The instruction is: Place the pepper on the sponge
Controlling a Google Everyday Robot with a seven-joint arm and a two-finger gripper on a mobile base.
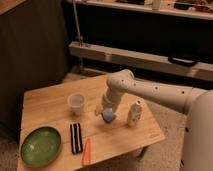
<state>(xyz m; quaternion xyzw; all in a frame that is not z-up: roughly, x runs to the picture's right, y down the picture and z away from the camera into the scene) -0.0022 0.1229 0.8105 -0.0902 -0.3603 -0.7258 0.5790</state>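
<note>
On wooden table (47,105): found gripper (105,111), jaws spread, well to the right of sponge (109,117); noted pepper (87,151) lying near front edge, well apart.

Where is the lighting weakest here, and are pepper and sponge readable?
Camera view: the table is evenly, warmly lit, and the background behind it is dark. Camera view: the pepper shows clearly near the front edge, while the sponge is also in plain view, with no gripper over it.

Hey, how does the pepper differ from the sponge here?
The pepper is orange-red, slim and tapered; the sponge is black-and-white striped and squat. The pepper lies near the front edge, far from the gripper; the sponge sits just left of the pepper, also away from the gripper. Both rest on the table.
</note>
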